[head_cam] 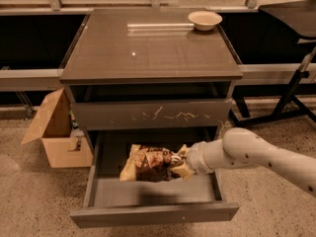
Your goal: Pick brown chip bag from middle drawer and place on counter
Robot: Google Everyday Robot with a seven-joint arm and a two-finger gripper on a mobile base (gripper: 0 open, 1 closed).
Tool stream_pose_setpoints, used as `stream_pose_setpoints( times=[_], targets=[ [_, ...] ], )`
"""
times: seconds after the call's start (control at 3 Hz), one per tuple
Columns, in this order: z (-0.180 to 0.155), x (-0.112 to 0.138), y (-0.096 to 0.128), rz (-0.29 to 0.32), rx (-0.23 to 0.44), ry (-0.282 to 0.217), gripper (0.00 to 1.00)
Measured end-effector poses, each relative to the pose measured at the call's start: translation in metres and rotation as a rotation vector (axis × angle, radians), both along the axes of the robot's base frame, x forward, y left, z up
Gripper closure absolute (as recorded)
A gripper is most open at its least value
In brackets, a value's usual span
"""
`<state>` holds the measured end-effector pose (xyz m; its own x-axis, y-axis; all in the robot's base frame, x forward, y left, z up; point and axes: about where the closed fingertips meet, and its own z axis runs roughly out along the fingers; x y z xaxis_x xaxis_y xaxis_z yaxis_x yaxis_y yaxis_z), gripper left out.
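- The tool [181, 164], reaching in from 3 o'clock, pinched the right end of the brown chip bag [148, 163].
- The bag was inside the open middle drawer [153, 212], at 6 o'clock from the bench [148, 48], seemingly raised a little above its shadow.
- The grasp looked made; lifting out and placing on the bench, where a bowl [205, 19] stood at 1 o'clock, remained.
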<state>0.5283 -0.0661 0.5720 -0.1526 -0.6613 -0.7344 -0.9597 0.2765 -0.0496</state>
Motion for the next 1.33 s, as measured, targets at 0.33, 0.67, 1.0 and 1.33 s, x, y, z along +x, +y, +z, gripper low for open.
stream_pose_setpoints(
  times=[0.33, 0.67, 1.0, 1.33],
  targets=[
    [0.057, -0.020, -0.016, -0.019, -0.052, -0.105, 1.00],
    [0.106, -0.027, -0.031, -0.024, -0.084, -0.189, 1.00],
    [0.106, -0.027, -0.031, -0.022, -0.085, -0.190, 1.00],
    [0.155, -0.009, -0.037, 0.006, -0.129, -0.297, 1.00]
  ],
)
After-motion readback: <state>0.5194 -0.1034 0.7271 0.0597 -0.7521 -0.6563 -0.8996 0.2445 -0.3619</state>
